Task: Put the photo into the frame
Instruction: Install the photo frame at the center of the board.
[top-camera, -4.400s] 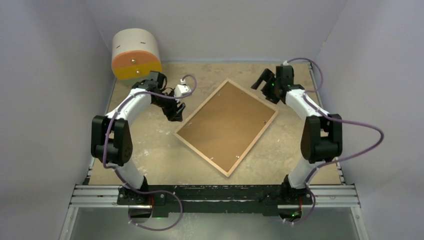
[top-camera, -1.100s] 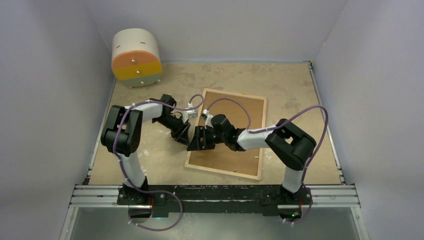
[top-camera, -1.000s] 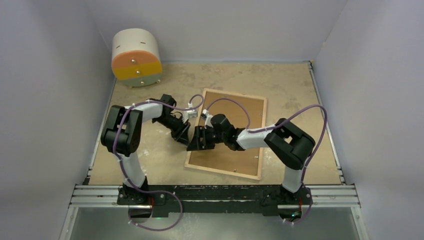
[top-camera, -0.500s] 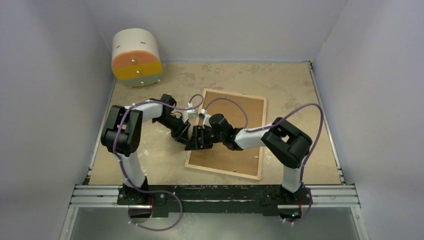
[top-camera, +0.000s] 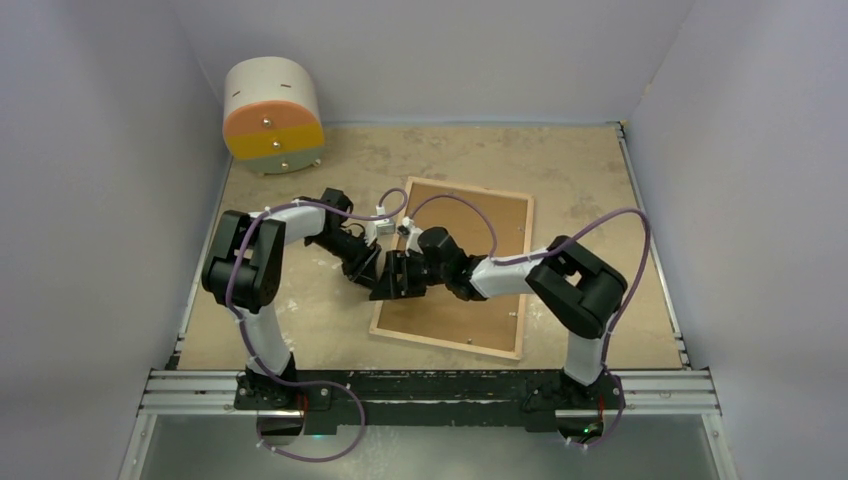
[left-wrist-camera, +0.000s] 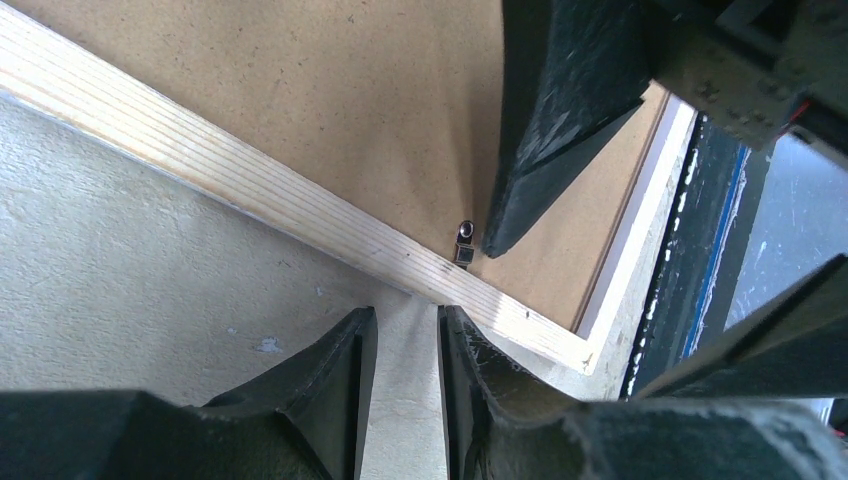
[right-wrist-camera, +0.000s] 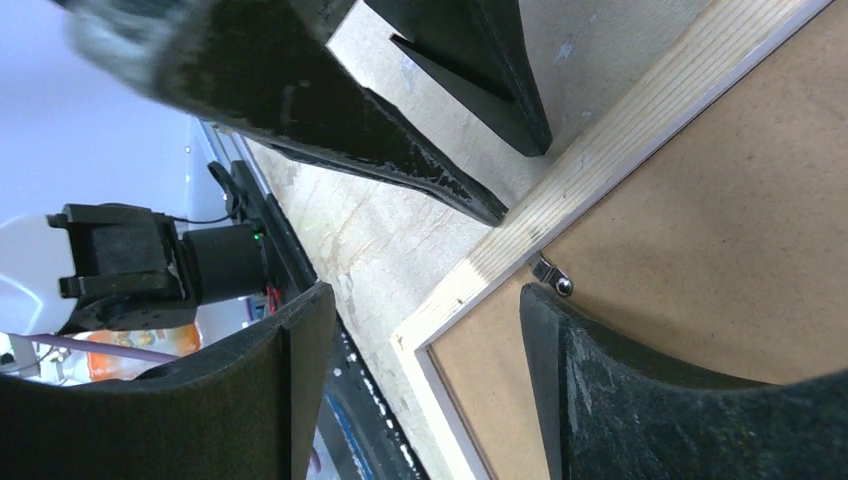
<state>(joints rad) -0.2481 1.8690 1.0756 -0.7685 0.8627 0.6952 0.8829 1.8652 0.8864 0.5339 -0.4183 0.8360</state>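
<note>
Scuffed beige tabletop (top-camera: 600, 180) carries the frame (left-wrist-camera: 200, 160) face down, hardboard backing (left-wrist-camera: 300, 80) in place; the photo is nowhere in view. Left gripper (left-wrist-camera: 405, 315), fingers narrowly parted and pinching nothing, butts the rim's outer edge. Right gripper (right-wrist-camera: 420, 300) gapes astride that rim, one finger at the turn clip (right-wrist-camera: 550, 272). Likely trouble: that finger skids off the tiny clip, gouging the backing or shoving the frame sideways

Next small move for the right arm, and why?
Probably nudge the right fingers sideways against the metal clip to swivel it off the backing board. The frame lies face down, board still in, clip tab overlapping it; one right fingertip sits just beside the clip, and the left fingers stand at the rim's outer edge, seemingly bracing.
</note>
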